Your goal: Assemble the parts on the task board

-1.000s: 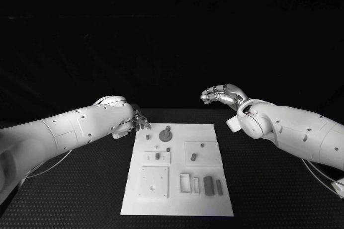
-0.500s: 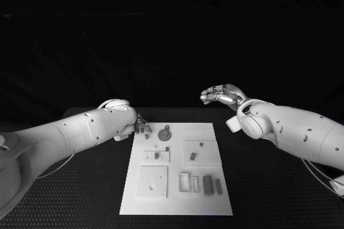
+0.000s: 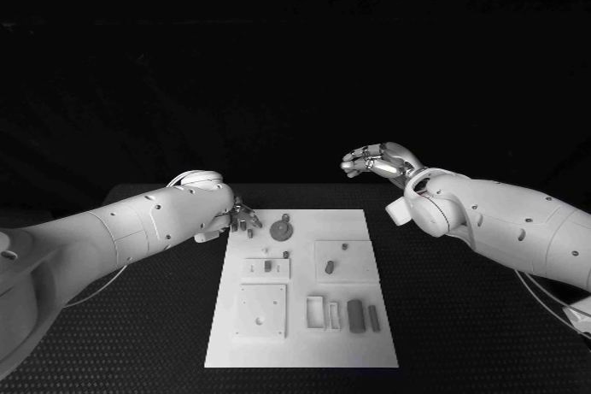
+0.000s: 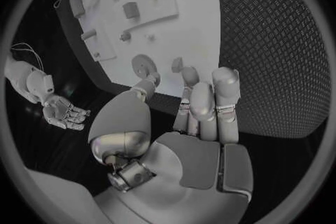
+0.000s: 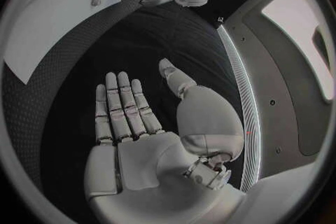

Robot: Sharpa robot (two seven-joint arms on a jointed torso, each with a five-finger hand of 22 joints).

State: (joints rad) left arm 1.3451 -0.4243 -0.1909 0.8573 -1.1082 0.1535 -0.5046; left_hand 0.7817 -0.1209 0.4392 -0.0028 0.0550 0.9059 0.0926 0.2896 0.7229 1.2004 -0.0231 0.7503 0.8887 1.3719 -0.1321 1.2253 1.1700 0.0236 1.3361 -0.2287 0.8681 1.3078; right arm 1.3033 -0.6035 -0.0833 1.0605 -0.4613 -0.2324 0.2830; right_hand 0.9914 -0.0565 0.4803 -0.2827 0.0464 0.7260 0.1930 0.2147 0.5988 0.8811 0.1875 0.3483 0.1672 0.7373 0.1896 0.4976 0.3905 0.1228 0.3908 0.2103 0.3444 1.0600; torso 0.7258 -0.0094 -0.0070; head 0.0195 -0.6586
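Head view, left hand (image 3: 242, 218) empty, fingers spread, at task board (image 3: 308, 343) 11 o'clock corner beside round part (image 3: 282, 232), right hand (image 3: 377, 164) empty, fingers apart, raised at 1 o'clock

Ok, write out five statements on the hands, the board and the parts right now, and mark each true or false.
1. The left hand sits at the far left corner of the task board. True.
2. The right hand holds a part. False: it is open and empty, raised beyond the board.
3. A round gear-like part lies near the left hand. True.
4. The left hand grips the gear. False: its fingers are straight, holding nothing.
5. The board lies on a white table. False: the table is black.
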